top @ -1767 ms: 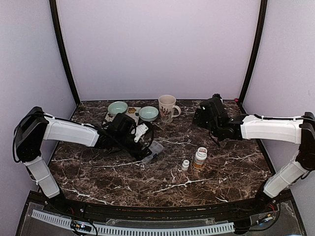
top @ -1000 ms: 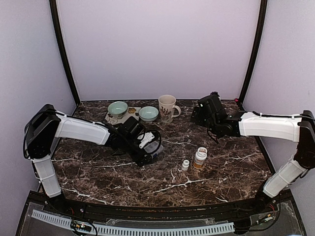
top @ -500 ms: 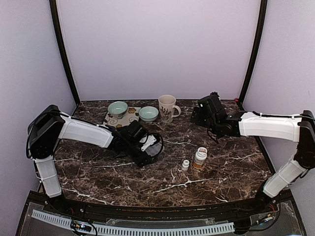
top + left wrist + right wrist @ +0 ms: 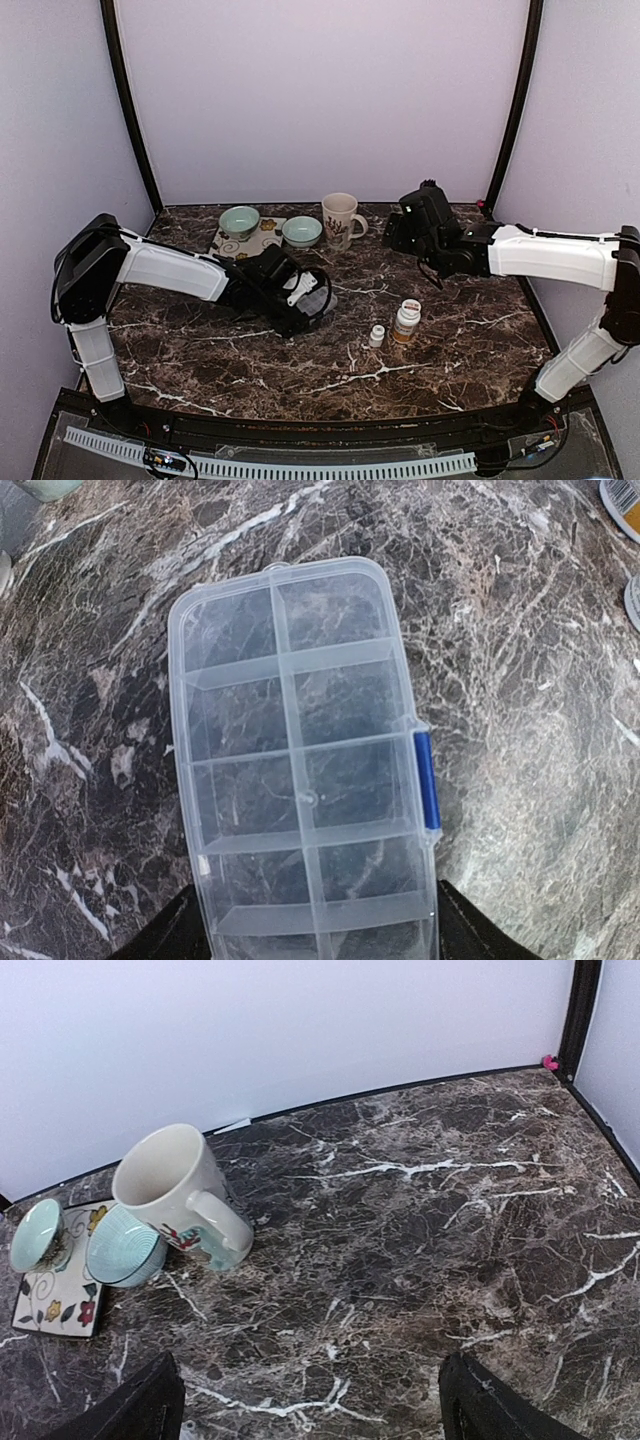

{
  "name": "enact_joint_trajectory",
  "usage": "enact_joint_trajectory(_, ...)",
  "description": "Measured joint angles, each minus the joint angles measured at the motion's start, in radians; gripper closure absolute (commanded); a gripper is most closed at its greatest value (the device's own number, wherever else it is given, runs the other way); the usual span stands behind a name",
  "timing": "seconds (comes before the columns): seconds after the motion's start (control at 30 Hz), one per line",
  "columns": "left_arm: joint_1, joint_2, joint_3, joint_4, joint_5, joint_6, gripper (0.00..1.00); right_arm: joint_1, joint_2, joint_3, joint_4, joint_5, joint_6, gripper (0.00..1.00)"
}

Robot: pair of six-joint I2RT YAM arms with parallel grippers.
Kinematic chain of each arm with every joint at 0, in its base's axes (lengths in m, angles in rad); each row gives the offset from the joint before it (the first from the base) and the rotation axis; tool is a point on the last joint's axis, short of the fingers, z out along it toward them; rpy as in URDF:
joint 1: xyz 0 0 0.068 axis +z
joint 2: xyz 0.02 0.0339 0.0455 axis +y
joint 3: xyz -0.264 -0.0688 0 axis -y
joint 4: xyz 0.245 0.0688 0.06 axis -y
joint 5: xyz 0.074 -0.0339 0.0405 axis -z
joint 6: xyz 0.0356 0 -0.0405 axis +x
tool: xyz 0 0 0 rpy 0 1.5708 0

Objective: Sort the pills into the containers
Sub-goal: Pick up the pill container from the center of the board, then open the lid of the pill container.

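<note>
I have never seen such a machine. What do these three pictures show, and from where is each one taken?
Two robot arms are bolted to a marble table. The wide picture comes from a fixed camera above and behind them; the other two come from a camera on each wrist. On the table stand a mug, two green bowls, an amber pill bottle, a small white bottle and a clear organiser box. The left gripper straddles the box; whether it pinches it is unclear. The right gripper is open and empty.
</note>
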Motion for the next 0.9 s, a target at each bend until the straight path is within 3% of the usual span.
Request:
enact_joint_trajectory(0.3, 0.046, -0.117, 0.002, 0.040, 0.035, -0.132, 0.81, 0.057, -0.081, 0.037, 0.011, -0.073, -0.037, 0.17)
enact_joint_trajectory(0.5, 0.136, -0.264, -0.048, 0.171, 0.125, -0.252, 0.79, 0.060, -0.156, 0.023, 0.079, -0.209, 0.000, 0.18)
enact_joint_trajectory(0.9, 0.158, -0.341, -0.130, 0.335, 0.296, -0.298, 0.78, 0.077, -0.057, 0.017, 0.197, -0.491, 0.105, 0.19)
